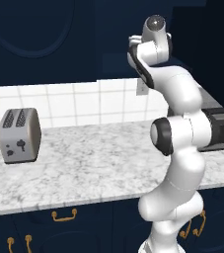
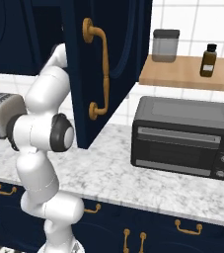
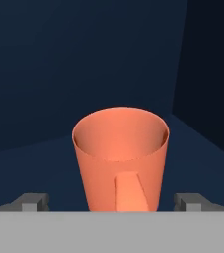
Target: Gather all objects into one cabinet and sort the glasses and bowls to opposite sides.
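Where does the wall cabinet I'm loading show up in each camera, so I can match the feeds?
Left base view: the wall cabinet is the dark opening at top right, where the arm's upper end reaches.
Right base view: its open door with the long brass handle stands top centre-left, in front of the arm.
Hand view: its navy inside surrounds the orange-red cup.
Shared landmark: the toaster, at the left on the counter in both base views.

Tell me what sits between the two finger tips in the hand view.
An orange-red cup, upright and empty, stands between the finger tips on the navy shelf; small gaps show on both sides.
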Robot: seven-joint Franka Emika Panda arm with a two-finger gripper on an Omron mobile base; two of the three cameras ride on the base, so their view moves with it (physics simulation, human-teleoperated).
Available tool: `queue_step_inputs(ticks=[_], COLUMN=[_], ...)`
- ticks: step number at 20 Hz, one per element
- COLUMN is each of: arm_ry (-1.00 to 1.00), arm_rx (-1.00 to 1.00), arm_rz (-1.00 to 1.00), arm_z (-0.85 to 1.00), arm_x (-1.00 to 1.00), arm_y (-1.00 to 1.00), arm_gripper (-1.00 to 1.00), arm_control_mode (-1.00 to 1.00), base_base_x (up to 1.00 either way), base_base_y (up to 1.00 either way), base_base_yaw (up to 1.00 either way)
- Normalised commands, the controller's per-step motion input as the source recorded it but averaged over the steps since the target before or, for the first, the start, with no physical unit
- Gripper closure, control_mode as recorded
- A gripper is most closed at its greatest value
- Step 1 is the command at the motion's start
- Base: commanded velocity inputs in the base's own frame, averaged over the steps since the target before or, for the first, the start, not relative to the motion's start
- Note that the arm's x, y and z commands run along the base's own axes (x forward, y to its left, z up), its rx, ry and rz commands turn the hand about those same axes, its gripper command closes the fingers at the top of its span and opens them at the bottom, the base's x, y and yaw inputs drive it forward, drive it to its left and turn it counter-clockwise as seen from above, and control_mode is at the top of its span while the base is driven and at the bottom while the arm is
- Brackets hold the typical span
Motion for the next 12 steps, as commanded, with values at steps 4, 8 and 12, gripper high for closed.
queue_step_inputs(ticks=[4,8,12], arm_ry=[0.0,0.0,0.0], arm_rx=[0.0,0.0,0.02], arm_rz=[-0.03,-0.01,0.0], arm_z=[-0.05,-0.01,-0.01], arm_x=[0.29,0.12,0.0], arm_y=[-0.05,-0.01,0.0], arm_gripper=[-1.0,-1.0,-1.0], arm_control_mode=[-1.0,-1.0,-1.0], base_base_x=[0.0,0.0,0.0], base_base_y=[0.0,0.0,0.0], base_base_yaw=[0.0,0.0,0.0])
